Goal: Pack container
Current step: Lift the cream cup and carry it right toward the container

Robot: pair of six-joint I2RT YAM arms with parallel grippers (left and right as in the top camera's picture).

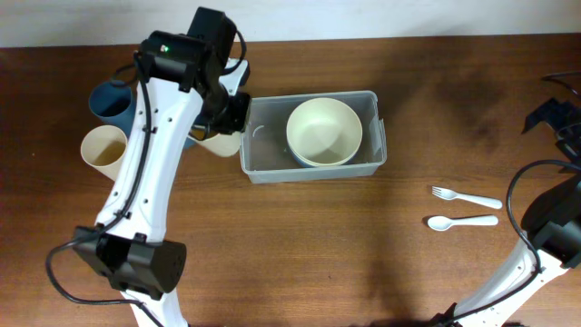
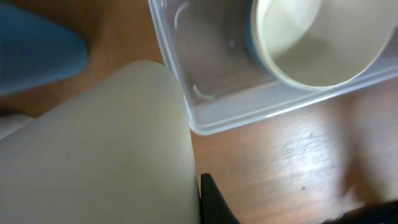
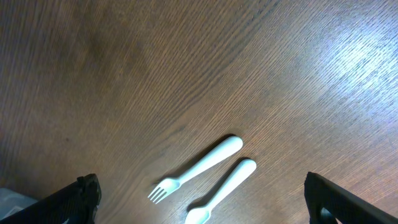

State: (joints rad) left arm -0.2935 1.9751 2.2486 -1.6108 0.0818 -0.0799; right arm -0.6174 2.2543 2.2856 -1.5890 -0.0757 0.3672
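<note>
Two tools: left tool (image 1: 231, 114) clenched on a cream cup (image 2: 93, 155) beside the container (image 1: 309, 173), right tool (image 3: 202, 200) released.

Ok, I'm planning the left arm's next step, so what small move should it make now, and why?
Probably lift the cream vessel slightly and carry it right, over the rim of the container. The left gripper appears to have its jaws shut on the vessel just outside the container's left wall. The container's left part looks free, while the bowl fills the right part.
</note>
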